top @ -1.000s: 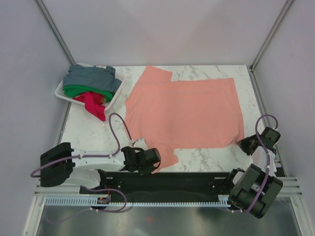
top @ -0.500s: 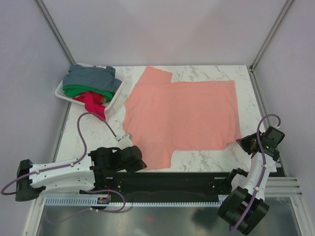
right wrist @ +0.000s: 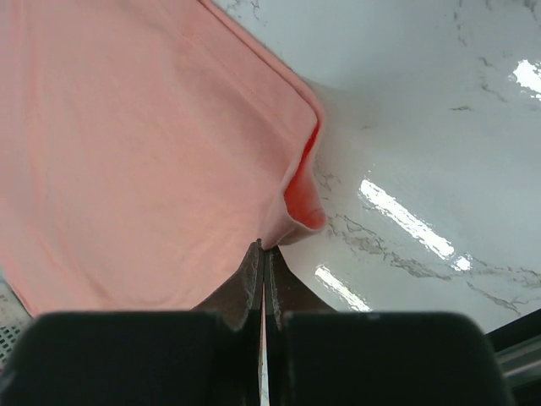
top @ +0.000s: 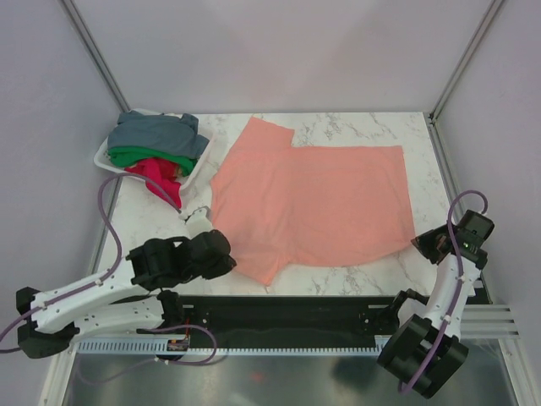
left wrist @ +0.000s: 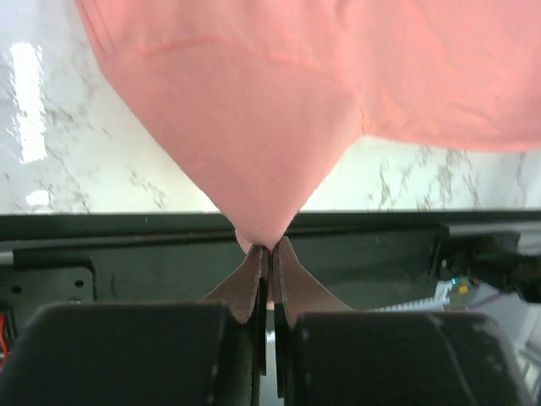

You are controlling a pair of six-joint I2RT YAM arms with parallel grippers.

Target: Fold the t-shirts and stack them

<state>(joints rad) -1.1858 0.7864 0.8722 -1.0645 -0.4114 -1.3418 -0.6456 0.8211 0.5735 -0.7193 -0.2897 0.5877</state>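
The salmon-pink shirt (top: 313, 199) lies spread out across the middle of the marble table (top: 355, 127), mostly flat, with one sleeve reaching toward the far left and its other sleeve forming a point at the near edge. The left fingers (top: 226, 258) sit at the shirt's near-left edge. The left wrist view shows them (left wrist: 269, 250) clenched on a tip of the pink cloth (left wrist: 279, 127), which is drawn up into a narrow cone above the black rail (left wrist: 127, 241) at the table's near side. The right fingers (top: 420, 245) are at the shirt's near-right corner. The right wrist view shows them (right wrist: 263, 250) pressed tightly together on the cloth (right wrist: 144, 161) at that corner, where the edge curls over into a small raised fold beside bare marble. Close beside this shirt, a white basket (top: 101, 157) stands at the far-left corner of the table, holding three bunched shirts. The grey-blue shirt (top: 156, 131) is on top, the green shirt (top: 135, 156) is under it, and the red shirt (top: 161, 178) spills over the near rim toward the table.
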